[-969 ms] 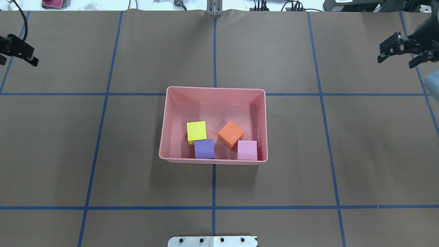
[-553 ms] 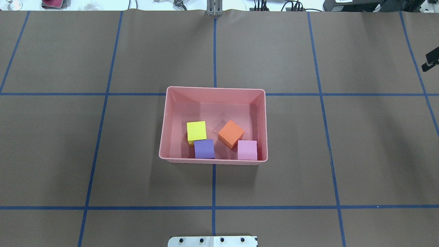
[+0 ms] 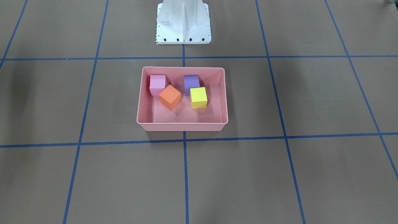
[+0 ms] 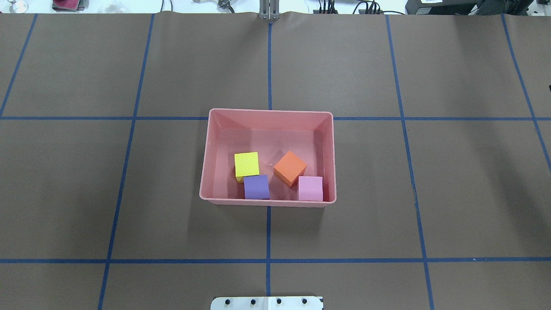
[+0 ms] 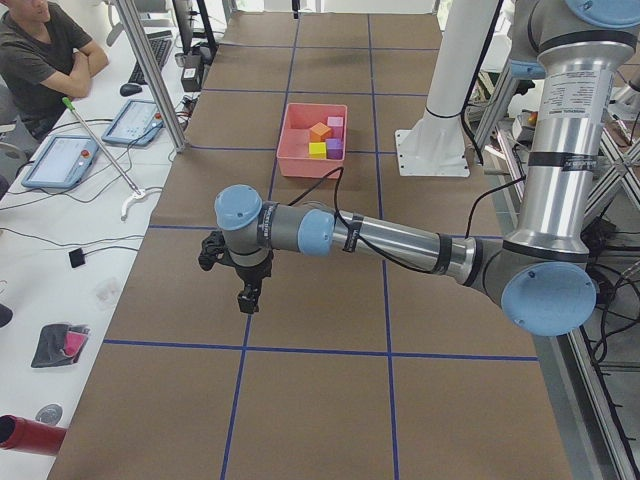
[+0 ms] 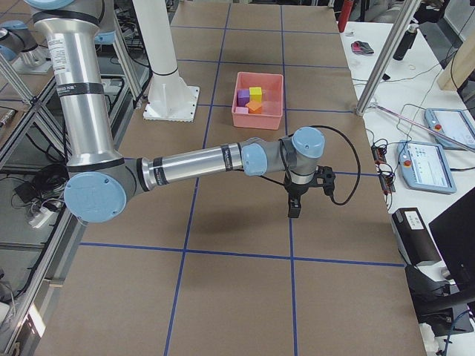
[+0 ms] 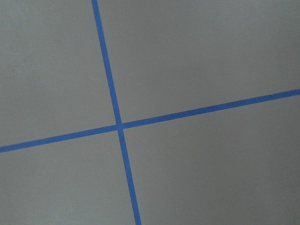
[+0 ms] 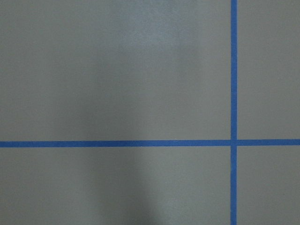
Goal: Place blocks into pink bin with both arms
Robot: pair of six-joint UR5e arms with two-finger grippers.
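Pink bin: the pink bin (image 4: pixel 270 111) sits in the middle of the brown surface (image 4: pixel 430 193), right where two blue tape lines (image 4: pixel 129 118) cross.
Blocks: all four are inside the bin, on its floor, in the half nearer the robot.
Yellow block: the yellow block (image 4: pixel 246 164) is on the robot's left side of the bin. One corner touches the purple block.
Purple block: the purple block (image 4: pixel 256 187) sits against the bin wall nearest the robot.
Orange block: the orange block (image 4: pixel 290 167) is turned so a corner points at the robot. It is right beside the light pink block.
Light pink block: the light pink block (image 4: pixel 310 188) is tucked in the bin's corner, near the robot and on its right.
Left arm: the left arm (image 5: pixel 390 240) reaches out high over the surface, far from the bin. Its jaws point down above bare brown surface.
Left jaws: they are wide open.
Right arm: the right arm (image 6: pixel 193 162) reaches out the other way, also far from the bin, jaws pointing down.
Right jaws: they are wide open too.
Wrist cameras: both see only brown surface and crossing blue lines.
White base: the white base (image 3: pixel 183 28) stands just behind the bin.
Person: a person (image 5: pixel 40 50) sits at a side desk.
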